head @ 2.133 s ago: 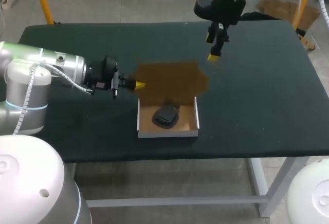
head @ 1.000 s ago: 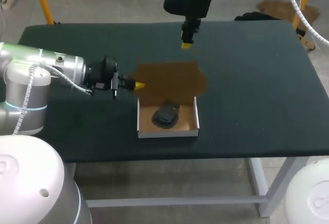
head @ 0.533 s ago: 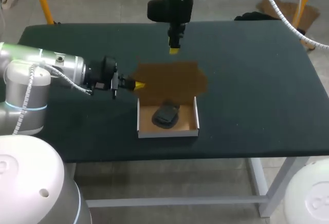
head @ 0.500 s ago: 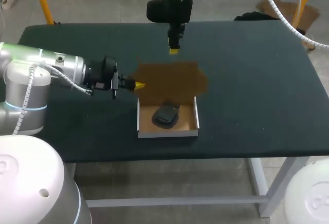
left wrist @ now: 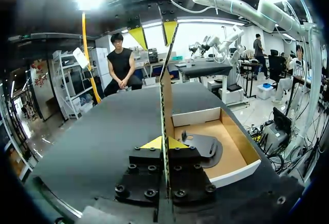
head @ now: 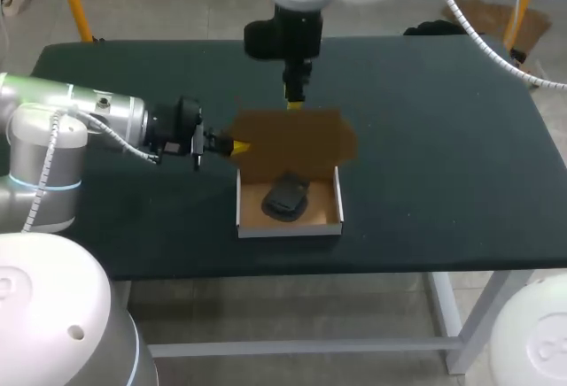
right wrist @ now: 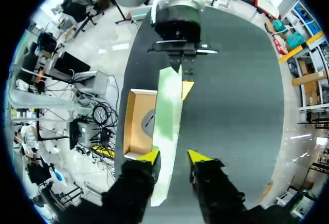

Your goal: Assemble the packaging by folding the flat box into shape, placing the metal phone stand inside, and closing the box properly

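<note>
My left gripper (head: pixel 239 147) pinches the box lid (head: pixel 292 138) upright so my open right gripper (head: pixel 294 99), seemingly straddling its top edge, can fold it shut.

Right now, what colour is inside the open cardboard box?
The open cardboard box is brown inside, white outside; the left wrist view shows it best.

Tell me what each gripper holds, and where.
Left gripper pinches the box lid by its side edge. Right gripper holds nothing: its open fingers straddle the lid's top edge.
</note>
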Available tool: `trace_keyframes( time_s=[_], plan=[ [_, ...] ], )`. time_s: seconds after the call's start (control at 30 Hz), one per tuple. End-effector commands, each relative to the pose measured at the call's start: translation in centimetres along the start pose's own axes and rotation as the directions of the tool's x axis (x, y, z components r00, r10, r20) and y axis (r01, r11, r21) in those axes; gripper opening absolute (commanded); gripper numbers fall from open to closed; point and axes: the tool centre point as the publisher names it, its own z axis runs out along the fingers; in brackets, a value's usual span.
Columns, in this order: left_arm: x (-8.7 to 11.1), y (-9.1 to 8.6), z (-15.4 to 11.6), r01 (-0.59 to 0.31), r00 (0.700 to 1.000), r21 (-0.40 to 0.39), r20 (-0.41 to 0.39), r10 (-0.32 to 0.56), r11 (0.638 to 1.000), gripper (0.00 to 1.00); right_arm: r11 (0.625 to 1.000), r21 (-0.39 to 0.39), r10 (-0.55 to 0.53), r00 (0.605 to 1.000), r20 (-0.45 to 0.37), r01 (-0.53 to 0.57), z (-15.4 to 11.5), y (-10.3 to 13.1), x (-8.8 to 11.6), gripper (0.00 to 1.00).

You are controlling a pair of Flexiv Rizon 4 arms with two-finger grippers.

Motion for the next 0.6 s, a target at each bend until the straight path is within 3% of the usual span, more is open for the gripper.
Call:
trace_keyframes(
  time_s=[0.03, 0.6],
  plan=[
    [0.0, 0.1, -0.1, -0.001, 1.000, 0.001, 0.000, 0.001, 1.000, 0.00, 1.000, -0.009, -0.003, 1.000, 0.005, 0.003, 0.5, -0.2, 0.6, 0.36],
    [0.0, 0.1, -0.1, -0.001, 1.000, 0.001, 0.000, 0.001, 1.000, 0.00, 1.000, -0.005, -0.007, 1.000, -0.002, 0.007, 1.7, -0.2, 2.2, 0.38]
  ],
)
